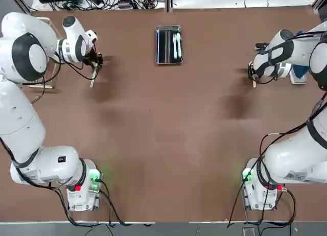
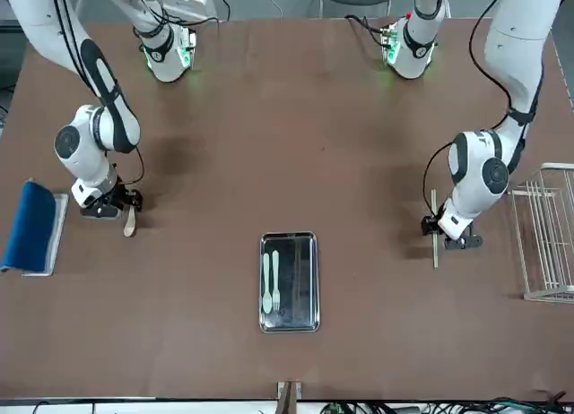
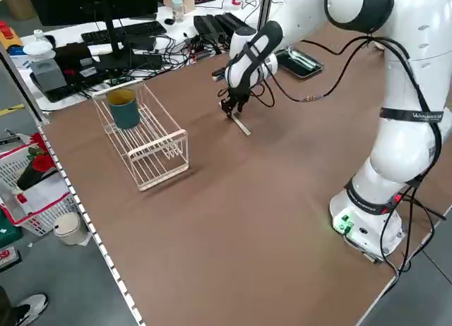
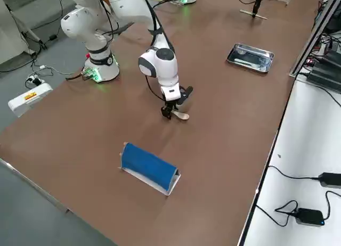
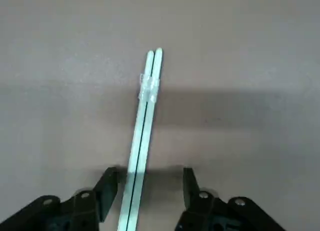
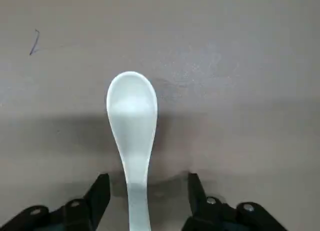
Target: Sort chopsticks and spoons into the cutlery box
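Observation:
The pale chopsticks [image 5: 143,136] lie as a pair on the brown table at its far left [image 1: 93,76]. My left gripper [image 5: 148,188] stands low over their near end, open, one finger on each side and small gaps showing. At the table's far right a white spoon [image 6: 132,116] lies bowl up, and my right gripper [image 6: 146,191] straddles its handle, open and not touching it. The cutlery box [image 1: 168,27], a shiny metal tray, sits at the far middle [image 2: 289,237] with a white spoon and a white fork lying inside.
A white wire rack [image 3: 145,139] holding a teal cup [image 3: 125,107] stands just outside my left gripper. A blue-topped pad [image 2: 31,226] lies beyond my right gripper near the table's edge. Both arm bases stand at the near edge.

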